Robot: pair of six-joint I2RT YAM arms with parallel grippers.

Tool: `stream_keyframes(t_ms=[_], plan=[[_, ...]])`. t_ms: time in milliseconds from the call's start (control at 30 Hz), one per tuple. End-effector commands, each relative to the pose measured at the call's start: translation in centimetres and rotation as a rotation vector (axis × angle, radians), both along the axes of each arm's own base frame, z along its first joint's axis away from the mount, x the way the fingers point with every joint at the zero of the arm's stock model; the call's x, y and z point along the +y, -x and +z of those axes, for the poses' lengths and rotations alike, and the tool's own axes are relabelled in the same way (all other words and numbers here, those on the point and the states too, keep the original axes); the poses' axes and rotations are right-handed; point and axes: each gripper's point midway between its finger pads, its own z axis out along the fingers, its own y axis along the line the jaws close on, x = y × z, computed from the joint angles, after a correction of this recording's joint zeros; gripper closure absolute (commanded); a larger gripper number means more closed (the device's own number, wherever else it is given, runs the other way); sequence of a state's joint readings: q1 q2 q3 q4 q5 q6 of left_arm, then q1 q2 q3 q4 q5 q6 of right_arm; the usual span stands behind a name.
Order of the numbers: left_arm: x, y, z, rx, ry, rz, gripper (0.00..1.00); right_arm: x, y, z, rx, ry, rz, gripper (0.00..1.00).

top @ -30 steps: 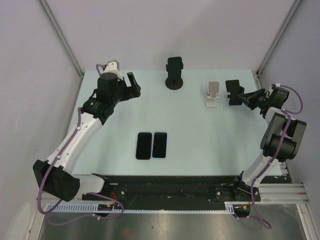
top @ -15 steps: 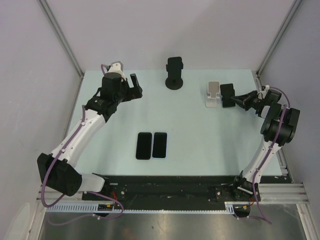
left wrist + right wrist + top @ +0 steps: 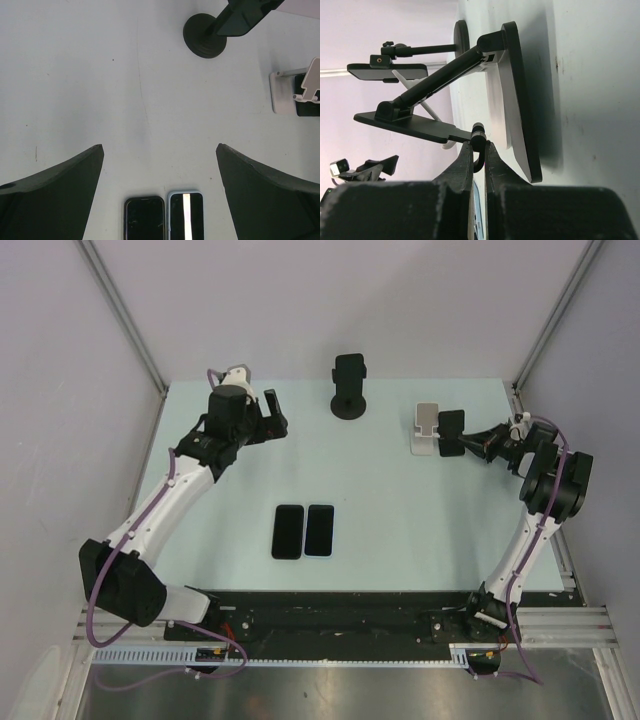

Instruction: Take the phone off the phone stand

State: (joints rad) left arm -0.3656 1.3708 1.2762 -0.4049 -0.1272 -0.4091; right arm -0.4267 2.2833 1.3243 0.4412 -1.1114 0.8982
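Note:
A black phone [image 3: 349, 367] sits in a tall black stand [image 3: 349, 405] at the back of the table. In the left wrist view the phone [image 3: 247, 17] and the stand's round base [image 3: 205, 36] are far ahead. My left gripper [image 3: 271, 413] is open and empty, well left of the stand; its fingers [image 3: 60, 175] frame the bare table. My right gripper [image 3: 466, 443] is shut on the hooked lip [image 3: 478, 134] of a black folding stand [image 3: 450, 434], held beside a white stand [image 3: 426, 429].
Two phones lie flat side by side mid-table, a black one [image 3: 288, 531] and a light-cased one [image 3: 319, 530]; both show in the left wrist view [image 3: 145, 217]. The white stand [image 3: 290, 92] is at the right there. Walls enclose the table.
My right gripper has carried the black folding stand left, up against the white stand. My left gripper has shifted slightly right.

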Motion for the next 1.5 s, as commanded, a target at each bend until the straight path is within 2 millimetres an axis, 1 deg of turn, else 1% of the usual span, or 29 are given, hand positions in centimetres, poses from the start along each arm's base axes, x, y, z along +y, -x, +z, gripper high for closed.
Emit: stream_keyframes(t_ms=[0,100,267,433,567,733,867,900,967,1000,1067,1100,1167,1200,1233,1267,1300,1333,1367,1400,1433,1467], plan=[[-0.2,-0.5,0.6,-0.028,0.001,-0.015,0.0,-0.1,-0.5,0.9,-0.056,-0.004,0.034,1.0],[-0.1,-0.4,0.6,-0.029,-0.001,-0.014,0.0,-0.3,-0.5,0.3,-0.042,-0.007,0.026,1.0],[-0.1,-0.4,0.6,-0.027,-0.001,-0.014,0.0,-1.3,-0.6,-0.6,-0.018,-0.009,-0.01,1.0],[-0.1,-0.5,0.5,-0.026,-0.003,-0.011,0.0,-1.9,-0.9,-1.6,0.003,-0.011,-0.038,0.94],[-0.1,-0.5,0.4,-0.025,-0.005,-0.012,0.0,-2.4,-1.4,-1.6,0.0,-0.012,-0.046,0.92],[-0.1,-0.5,0.5,-0.026,-0.004,-0.012,0.0,-2.4,-2.0,-1.8,0.006,-0.012,-0.043,0.92],[-0.2,-0.5,0.5,-0.026,-0.004,-0.014,0.0,-2.4,-2.1,-2.0,0.011,-0.011,-0.046,0.89],[-0.1,-0.5,0.5,-0.027,-0.005,-0.012,0.0,-2.2,-2.1,-1.8,0.009,-0.012,-0.04,0.84],[-0.1,-0.5,0.5,-0.028,-0.005,-0.014,0.0,-2.2,-2.0,-1.7,0.013,-0.011,-0.039,0.77],[-0.1,-0.5,0.6,-0.028,-0.005,-0.012,0.0,-2.3,-2.1,-1.3,0.008,0.0,-0.045,0.69],[-0.2,-0.4,0.6,-0.029,-0.003,-0.015,0.0,-2.5,-1.9,-1.2,0.017,0.023,-0.053,0.61],[-0.1,-0.4,0.7,-0.031,-0.003,-0.014,0.0,-2.8,-2.1,-0.7,0.016,0.042,-0.07,0.53],[-0.1,-0.4,0.7,-0.031,-0.002,-0.013,0.0,-3.3,-1.8,-0.7,0.03,0.063,-0.079,0.47],[-0.1,-0.4,0.7,-0.032,-0.003,-0.016,0.0,-3.5,-1.8,-0.4,0.027,0.08,-0.088,0.43],[-0.1,-0.4,0.8,-0.033,-0.001,-0.015,0.0,-3.6,-1.7,0.1,0.02,0.093,-0.09,0.41],[0.0,-0.4,0.9,-0.036,-0.001,-0.012,0.0,-3.8,-1.4,0.0,0.029,0.109,-0.091,0.39],[-0.1,-0.4,0.9,-0.037,-0.001,-0.014,0.0,-4.2,-1.4,0.1,0.034,0.124,-0.105,0.35],[-0.2,-0.3,0.9,-0.035,0.0,-0.016,0.0,-4.4,-1.3,0.9,0.026,0.137,-0.108,0.33],[-0.2,-0.3,0.9,-0.035,0.004,-0.016,0.0,-4.4,-0.9,0.6,0.038,0.15,-0.104,0.32],[-0.2,-0.3,0.9,-0.035,0.004,-0.02,0.0,-4.8,-0.7,0.8,0.042,0.162,-0.118,0.3],[-0.3,-0.3,1.0,-0.037,0.007,-0.02,0.0,-5.0,-0.5,1.2,0.036,0.176,-0.121,0.29],[-0.3,-0.2,1.1,-0.039,0.008,-0.023,0.0,-5.1,-0.2,2.1,0.037,0.187,-0.126,0.28]])
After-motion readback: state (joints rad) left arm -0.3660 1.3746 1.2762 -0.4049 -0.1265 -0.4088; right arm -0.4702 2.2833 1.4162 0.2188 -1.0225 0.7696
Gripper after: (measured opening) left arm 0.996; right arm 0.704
